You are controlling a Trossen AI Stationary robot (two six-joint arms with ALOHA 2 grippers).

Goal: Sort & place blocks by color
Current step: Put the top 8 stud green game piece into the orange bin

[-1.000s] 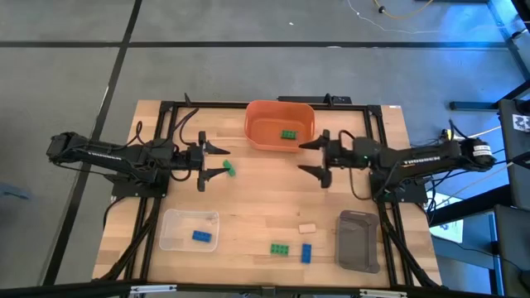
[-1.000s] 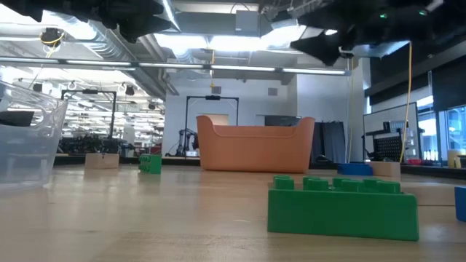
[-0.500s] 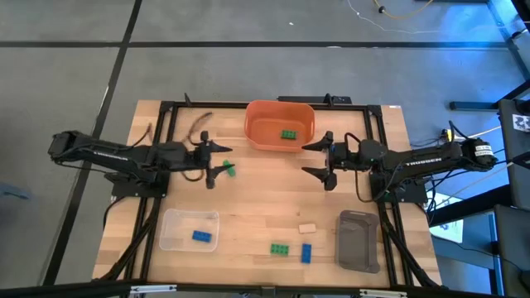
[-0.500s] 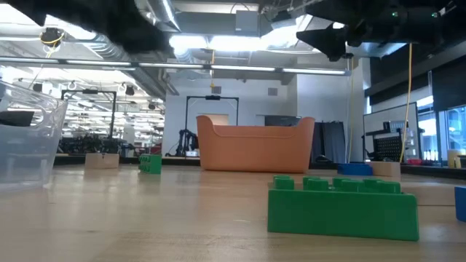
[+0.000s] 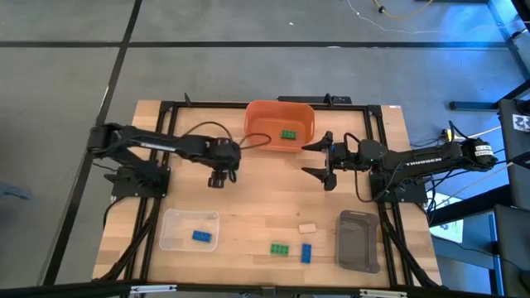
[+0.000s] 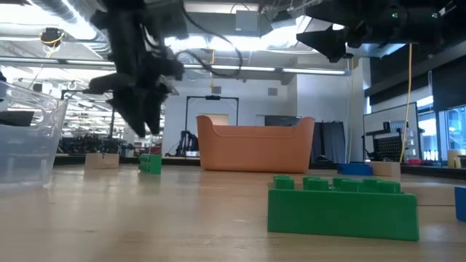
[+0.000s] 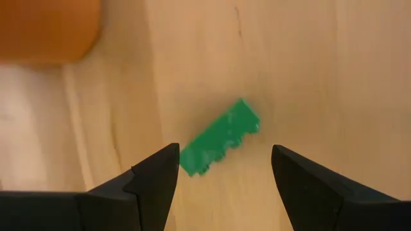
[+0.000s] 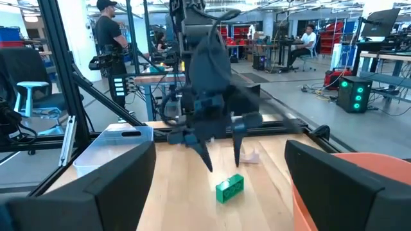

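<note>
Nearest you in the low view, a long green brick [image 6: 343, 207] lies on the table [image 5: 257, 207], with a blue brick [image 5: 305, 252] just beside it and a tan brick [image 5: 307, 228] a little farther in; the blue one is cut off at the low view's edge. A second blue brick [image 5: 201, 236] lies in the clear tray [image 5: 171, 230]; the grey tray [image 5: 358, 240] stands at the right. Your left gripper [image 5: 217, 175] has swung in from the left and tipped nose-down: a second ago it lay level, now it hangs over the small green brick [image 7: 219, 136], claw released, fingers [image 7: 151, 176] apart on either side and clear of the brick. From above you cannot see that brick, since the wrist covers it; the right wrist view shows it on the wood under the fingers [image 8: 229, 188]. The right gripper [image 5: 319, 161] has barely moved, claw released, empty, hovering right of the orange bin [image 5: 258, 132]. One more green brick [image 5: 289, 134] lies in that bin. People stand in the room behind, one in a cap, and others sit farther back.
</note>
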